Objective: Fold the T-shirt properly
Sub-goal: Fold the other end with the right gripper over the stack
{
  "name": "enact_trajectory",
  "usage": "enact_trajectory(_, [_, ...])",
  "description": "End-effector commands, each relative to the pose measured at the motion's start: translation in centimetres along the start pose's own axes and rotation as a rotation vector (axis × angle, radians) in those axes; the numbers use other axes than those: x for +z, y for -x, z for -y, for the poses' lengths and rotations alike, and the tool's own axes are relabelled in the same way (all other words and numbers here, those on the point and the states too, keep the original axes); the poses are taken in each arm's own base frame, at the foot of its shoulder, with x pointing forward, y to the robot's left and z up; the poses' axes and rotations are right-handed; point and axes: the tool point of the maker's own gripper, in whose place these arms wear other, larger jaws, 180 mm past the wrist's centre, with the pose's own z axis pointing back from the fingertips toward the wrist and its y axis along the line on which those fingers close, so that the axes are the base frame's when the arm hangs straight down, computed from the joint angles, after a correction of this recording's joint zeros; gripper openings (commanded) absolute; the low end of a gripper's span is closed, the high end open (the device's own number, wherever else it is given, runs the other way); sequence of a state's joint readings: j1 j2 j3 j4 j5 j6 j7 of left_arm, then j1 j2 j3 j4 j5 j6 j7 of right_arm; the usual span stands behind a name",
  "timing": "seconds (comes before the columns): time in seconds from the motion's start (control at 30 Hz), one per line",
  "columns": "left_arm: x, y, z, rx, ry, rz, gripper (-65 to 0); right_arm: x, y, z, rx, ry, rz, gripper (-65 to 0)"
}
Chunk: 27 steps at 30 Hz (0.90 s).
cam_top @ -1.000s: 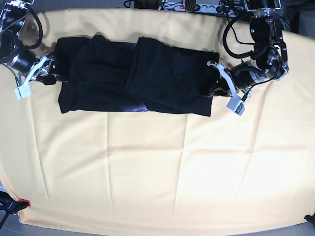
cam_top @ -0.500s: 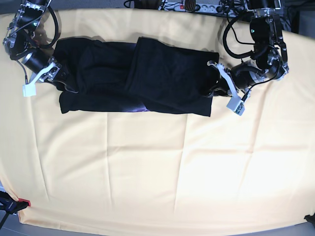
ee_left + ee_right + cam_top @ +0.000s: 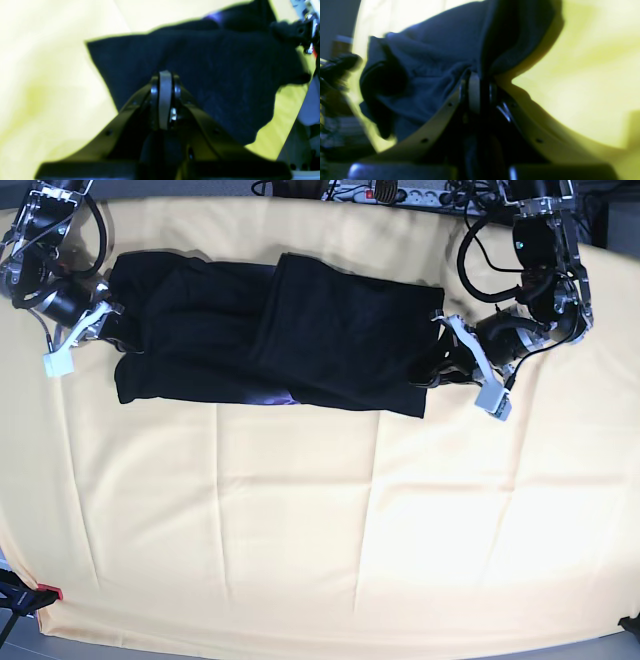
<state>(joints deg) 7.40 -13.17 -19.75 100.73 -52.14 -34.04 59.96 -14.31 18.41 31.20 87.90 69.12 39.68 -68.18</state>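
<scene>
I had the right gripper (image 3: 118, 335) with jaws clamped on one end of the T-shirt (image 3: 270, 335) and the left gripper shut over the other end across the upper frame, mid-fold; next, I judged, came lifting one end over.

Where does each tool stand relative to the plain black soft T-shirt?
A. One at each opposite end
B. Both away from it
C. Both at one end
A: in the base view the right tool and left tool meet opposite ends of the plain black soft T-shirt.

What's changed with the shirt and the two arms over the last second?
The right hand lowered a little and shut on its end of the T-shirt. The left hand shifted slightly, shut over the other end. The fold across the middle and the yellow cloth look unchanged.
</scene>
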Motion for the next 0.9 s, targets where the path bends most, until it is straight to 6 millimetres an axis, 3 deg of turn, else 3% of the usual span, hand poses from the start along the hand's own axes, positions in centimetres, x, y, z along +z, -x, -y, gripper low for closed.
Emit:
enact_trajectory(0.0, [0.6, -2.0, 0.0, -0.018, 0.006, 0.068, -65.0, 1.0, -2.1, 0.2, 0.078, 0.029, 0.026, -65.0])
enact_trajectory(0.3, [3.5, -3.2, -2.9, -0.005, -0.098, 0.125, -65.0, 5.2, -6.9, 2.2, 0.412, 0.279, -0.048, -65.0])
enact_trajectory(0.5, [4.1, -2.9, -3.4, -0.021, -0.113, 0.094, -65.0, 8.5, -10.8, 2.5, 0.491, 0.516, -0.035, -65.0])
enact_trajectory(0.6, [4.1, -2.9, -3.4, -0.02, -0.112, 0.094, -65.0, 8.3, -12.1, -0.6, 0.483, 0.481, 0.047, -65.0])
enact_trajectory(0.73, [4.1, -2.9, -3.4, -0.02, -0.113, 0.093, -65.0, 5.3, -10.3, -6.4, 0.463, 0.211, 0.13, -65.0])
enact_trajectory(0.87, [4.1, -2.9, -3.4, -0.019, -0.112, 0.094, -65.0, 2.8, -8.5, -10.7, 0.365, -0.007, 0.226, -65.0])
